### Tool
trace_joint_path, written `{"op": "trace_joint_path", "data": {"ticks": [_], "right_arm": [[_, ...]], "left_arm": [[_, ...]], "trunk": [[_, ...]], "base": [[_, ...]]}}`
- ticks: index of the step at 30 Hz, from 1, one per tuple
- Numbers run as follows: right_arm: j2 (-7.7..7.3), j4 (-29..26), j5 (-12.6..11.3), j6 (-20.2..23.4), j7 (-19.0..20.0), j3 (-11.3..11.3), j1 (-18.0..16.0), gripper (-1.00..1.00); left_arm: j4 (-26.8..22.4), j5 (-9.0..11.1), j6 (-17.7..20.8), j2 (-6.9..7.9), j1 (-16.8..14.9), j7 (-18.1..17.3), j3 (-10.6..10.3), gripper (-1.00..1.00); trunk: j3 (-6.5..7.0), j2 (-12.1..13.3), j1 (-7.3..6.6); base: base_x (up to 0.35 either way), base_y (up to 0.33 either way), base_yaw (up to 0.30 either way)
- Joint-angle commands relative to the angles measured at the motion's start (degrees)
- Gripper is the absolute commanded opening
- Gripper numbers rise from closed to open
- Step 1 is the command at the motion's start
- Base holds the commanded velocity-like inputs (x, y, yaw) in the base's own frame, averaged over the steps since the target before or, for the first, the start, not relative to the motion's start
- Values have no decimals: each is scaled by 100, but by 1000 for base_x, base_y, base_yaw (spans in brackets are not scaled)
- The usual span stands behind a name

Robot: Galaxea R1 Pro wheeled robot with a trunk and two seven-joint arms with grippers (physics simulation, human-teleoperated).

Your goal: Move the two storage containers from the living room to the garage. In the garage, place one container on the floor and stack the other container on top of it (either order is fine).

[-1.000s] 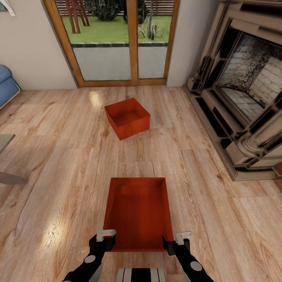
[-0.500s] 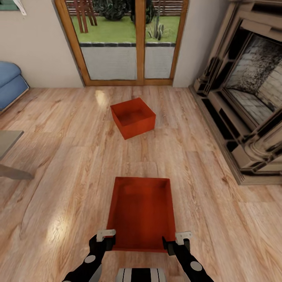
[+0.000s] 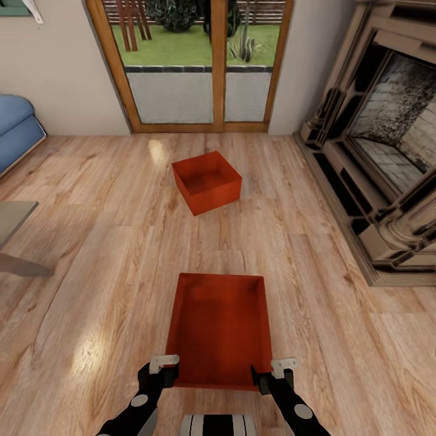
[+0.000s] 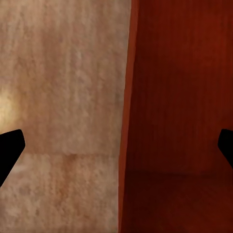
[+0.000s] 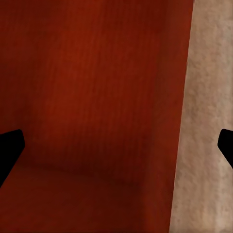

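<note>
Plank floor (image 3: pixel 91 254), glass doors (image 3: pixel 194 60), fireplace (image 3: pixel 375 139), sofa (image 3: pixel 15 130).

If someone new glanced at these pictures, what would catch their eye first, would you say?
Probably the near storage container, bright orange-red, right in front of the robot with the left tool and right tool at its near corners. Next, the far storage container on the wood floor before the glass doors.

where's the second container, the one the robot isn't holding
In the head view the far container sits on the wood plank floor, ahead of the near container and just before the glass doors, the fireplace to its right.
</note>
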Motion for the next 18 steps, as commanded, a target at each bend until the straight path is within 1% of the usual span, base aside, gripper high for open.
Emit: {"op": "trace_joint_path", "data": {"ticks": [1, 8, 18], "right_arm": [[-4, 5, -60, -24, -18, 28, -4, 100], [-4, 5, -62, -32, -18, 28, -4, 100], [-4, 5, -54, -33, -18, 28, -4, 100]], "left_arm": [[5, -22, -18, -2, -2, 22, 6, 100], [5, -22, -18, -2, -2, 22, 6, 100], [5, -5, -18, 5, -2, 17, 6, 100]], "trunk": [[-3, -1, -1], [-3, -1, -1], [-3, -1, -1]], "base": [[0, 0, -136], [0, 0, -196], [0, 0, -7]]}}
